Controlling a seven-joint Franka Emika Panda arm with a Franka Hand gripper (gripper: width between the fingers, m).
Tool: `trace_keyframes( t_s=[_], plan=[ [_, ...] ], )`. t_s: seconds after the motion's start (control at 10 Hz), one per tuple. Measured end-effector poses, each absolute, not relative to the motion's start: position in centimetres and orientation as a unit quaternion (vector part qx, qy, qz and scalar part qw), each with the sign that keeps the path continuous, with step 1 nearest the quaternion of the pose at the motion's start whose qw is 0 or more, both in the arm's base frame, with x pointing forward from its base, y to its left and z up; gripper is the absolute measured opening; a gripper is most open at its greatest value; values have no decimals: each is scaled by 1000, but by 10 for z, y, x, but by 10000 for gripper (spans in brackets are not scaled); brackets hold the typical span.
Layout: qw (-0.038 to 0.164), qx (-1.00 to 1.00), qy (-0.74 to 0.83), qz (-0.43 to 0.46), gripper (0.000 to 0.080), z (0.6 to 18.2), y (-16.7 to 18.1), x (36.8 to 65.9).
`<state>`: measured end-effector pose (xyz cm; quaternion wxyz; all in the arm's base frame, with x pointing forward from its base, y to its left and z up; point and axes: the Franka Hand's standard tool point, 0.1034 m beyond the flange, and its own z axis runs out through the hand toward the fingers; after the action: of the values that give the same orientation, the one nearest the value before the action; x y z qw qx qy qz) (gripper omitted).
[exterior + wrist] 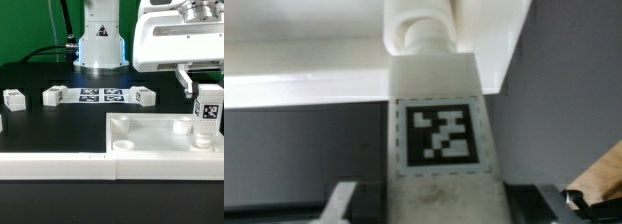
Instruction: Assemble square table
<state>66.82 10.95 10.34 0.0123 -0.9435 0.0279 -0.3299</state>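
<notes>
The white square table top (140, 140) lies at the front right of the exterior view, rim up, with round corner sockets. My gripper (205, 98) is shut on a white tagged leg (209, 115) and holds it upright over the top's right side, its lower end at or in a socket there. In the wrist view the leg (445, 120) runs from between my fingers (352, 200) to the top's rim (331, 75), its threaded end at the socket. Two more legs (54, 96) (14, 98) lie at the left, and another leg (145, 96) lies beside the marker board.
The marker board (100, 96) lies flat behind the top, in front of the arm's base (98, 45). A long white rail (50, 165) runs along the front edge at the exterior view's left.
</notes>
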Motion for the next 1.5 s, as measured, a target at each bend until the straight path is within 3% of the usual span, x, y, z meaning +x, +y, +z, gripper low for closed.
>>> trace_keyframes(
  t_s=[0.6,1.5],
  plan=[
    [12,-944,26,-328,290,104,109,666],
    [4,-940,28,-339,291,91,108,662]
  ],
)
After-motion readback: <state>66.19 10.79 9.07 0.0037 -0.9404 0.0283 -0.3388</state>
